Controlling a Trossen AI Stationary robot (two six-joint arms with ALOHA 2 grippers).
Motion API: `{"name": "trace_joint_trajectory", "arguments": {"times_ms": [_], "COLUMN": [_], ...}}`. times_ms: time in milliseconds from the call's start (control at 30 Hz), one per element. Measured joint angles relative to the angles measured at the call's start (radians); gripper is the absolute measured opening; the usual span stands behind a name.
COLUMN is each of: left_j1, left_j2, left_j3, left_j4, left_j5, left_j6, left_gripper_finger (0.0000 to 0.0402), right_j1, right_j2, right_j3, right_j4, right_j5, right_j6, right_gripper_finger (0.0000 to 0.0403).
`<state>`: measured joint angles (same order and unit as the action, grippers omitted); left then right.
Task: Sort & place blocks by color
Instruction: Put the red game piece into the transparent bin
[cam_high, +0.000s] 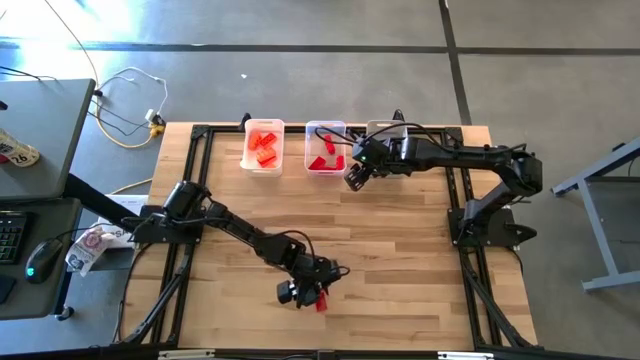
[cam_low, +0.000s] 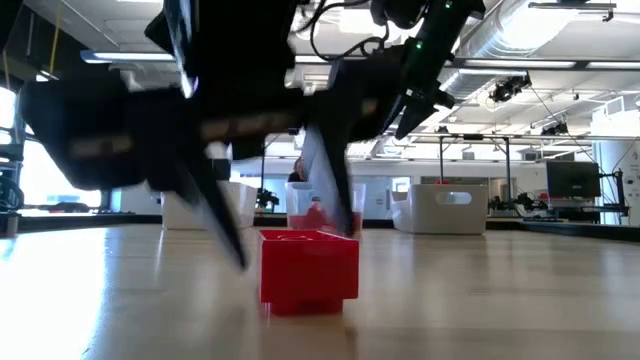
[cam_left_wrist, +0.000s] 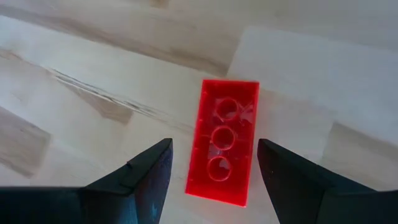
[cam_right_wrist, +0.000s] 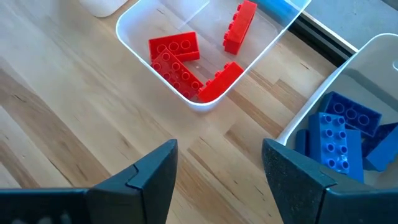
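Left tool (cam_high: 318, 296) low over the near middle of the counter (cam_high: 400, 250), fingers (cam_left_wrist: 149, 180) spread apart either side of a lone red block (cam_left_wrist: 222, 149) lying hollow side up on the wood, no contact visible. Right tool (cam_high: 353, 178) open and empty, hovering at the far edge between the bin of red blocks (cam_right_wrist: 180, 65) and the bin of blue blocks (cam_right_wrist: 339, 134). Orange blocks (cam_high: 264, 146) sit in the leftmost bin.
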<state>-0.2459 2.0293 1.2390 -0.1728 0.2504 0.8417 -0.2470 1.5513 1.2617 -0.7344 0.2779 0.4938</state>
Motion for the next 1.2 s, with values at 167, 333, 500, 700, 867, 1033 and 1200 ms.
{"name": "trace_joint_trajectory", "arguments": {"times_ms": [167,333,500,700,867,1033,1200], "left_j1": [0.001,0.002,0.007,0.012,0.032,0.079,0.149], "left_j2": [0.043,0.053,0.048,0.044,0.034,0.001,-0.060], "left_j3": [0.011,0.020,0.020,0.022,0.020,0.015,0.016], "left_j4": [-0.013,-0.009,-0.024,-0.068,-0.091,-0.150,-0.183], "left_j5": [0.016,0.018,0.010,0.010,0.003,-0.021,-0.056], "left_j6": [-0.003,-0.032,-0.142,-0.267,-0.284,-0.282,-0.248], "left_gripper_finger": [0.0223,0.0217,0.0170,0.0105,0.0105,0.0105,0.0105], "right_j1": [0.000,0.000,0.000,0.000,-0.001,-0.001,-0.003], "right_j2": [0.000,0.000,0.000,0.000,0.000,0.000,-0.001], "right_j3": [0.000,0.000,0.000,0.000,0.000,0.000,0.000], "right_j4": [0.000,-0.001,-0.002,-0.001,-0.001,-0.002,0.001], "right_j5": [0.000,0.000,0.001,0.042,0.051,0.050,0.053], "right_j6": [0.000,0.003,0.003,0.028,0.014,-0.022,-0.054], "right_gripper_finger": [0.0220,0.0220,0.0220,0.0220,0.0220,0.0220,0.0220]}}
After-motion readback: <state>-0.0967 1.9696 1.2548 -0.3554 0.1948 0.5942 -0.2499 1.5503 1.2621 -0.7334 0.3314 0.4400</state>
